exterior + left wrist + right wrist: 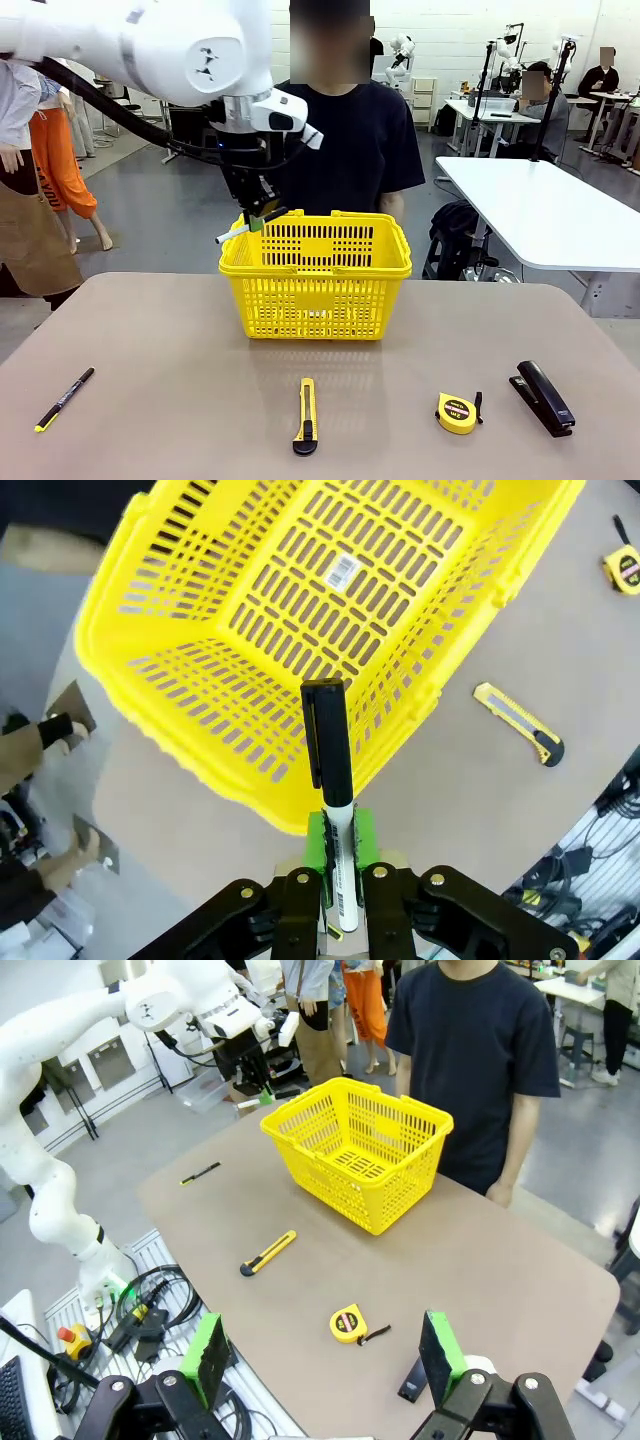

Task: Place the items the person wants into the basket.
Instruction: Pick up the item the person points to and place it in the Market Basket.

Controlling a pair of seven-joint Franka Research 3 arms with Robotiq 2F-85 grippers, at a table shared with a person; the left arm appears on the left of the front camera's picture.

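My left gripper (258, 218) hangs over the left rim of the yellow basket (315, 300), shut on the white marker with black cap (240, 233). In the left wrist view the marker (328, 750) sticks out between the green pads (316, 842), cap toward the basket (200, 710) below. The yellow-and-black utility knife (306, 415) and the round yellow tape measure (457, 412) lie on the table's near part. My right gripper (322, 1360) stands open above the near edge, well away from the tape measure (349, 1324). The person (345, 130) in the navy T-shirt stands behind the basket.
A black stapler (543, 397) lies at the near right and a thin black pen with yellow tip (64, 399) at the near left. The brown table (150, 330) is bare between basket and tools. A white table (545, 215) stands to the far right.
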